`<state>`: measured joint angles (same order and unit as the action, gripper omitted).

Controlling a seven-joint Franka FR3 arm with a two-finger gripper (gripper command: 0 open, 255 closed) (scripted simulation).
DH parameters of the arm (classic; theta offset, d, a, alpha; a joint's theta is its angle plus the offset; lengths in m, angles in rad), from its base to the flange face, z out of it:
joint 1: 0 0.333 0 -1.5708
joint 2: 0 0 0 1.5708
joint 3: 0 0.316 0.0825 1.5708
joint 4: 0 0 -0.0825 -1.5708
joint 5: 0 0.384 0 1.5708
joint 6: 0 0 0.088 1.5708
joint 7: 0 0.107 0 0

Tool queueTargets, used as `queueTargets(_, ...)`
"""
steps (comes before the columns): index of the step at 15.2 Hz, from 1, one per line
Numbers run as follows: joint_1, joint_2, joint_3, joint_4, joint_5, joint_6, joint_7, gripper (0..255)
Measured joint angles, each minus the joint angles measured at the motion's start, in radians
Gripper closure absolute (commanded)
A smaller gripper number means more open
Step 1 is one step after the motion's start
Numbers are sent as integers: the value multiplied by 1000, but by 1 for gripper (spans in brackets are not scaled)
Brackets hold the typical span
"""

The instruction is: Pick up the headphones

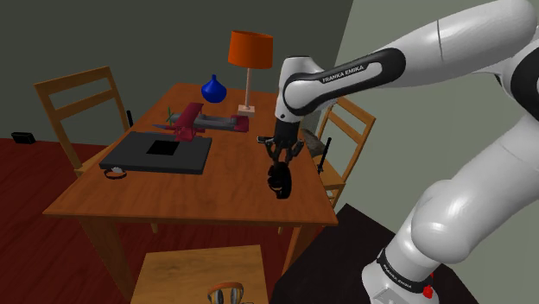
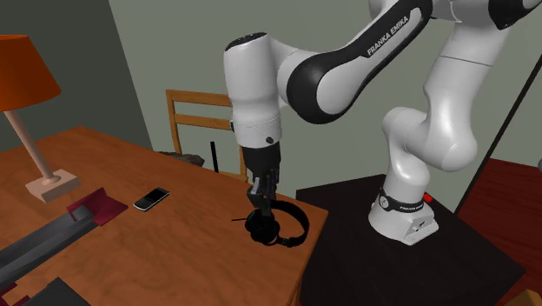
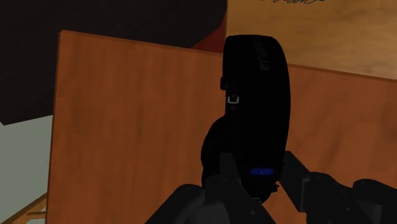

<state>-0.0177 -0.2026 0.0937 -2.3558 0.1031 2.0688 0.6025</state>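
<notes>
Blue vase [image 1: 213, 88], far side of wooden table [image 1: 216, 194]; contents not discernible. Black headphones [image 2: 276, 228]: broad band, round cups, small blue mark in wrist view; clasped between closed fingers of black gripper [image 2: 263, 207], hanging low at table's edge toward the shoulder view's right; contact with tabletop not determinable. Shoulder view: second headphones [image 1: 226, 294] on near chair [image 1: 173, 268]. Second exterior view: phone [image 2: 151, 199] near lamp base [image 2: 52, 186]
</notes>
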Motion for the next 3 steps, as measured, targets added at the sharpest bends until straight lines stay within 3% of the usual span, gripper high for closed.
queueTargets(3,0,-16,0,20,0,-36,3,255)
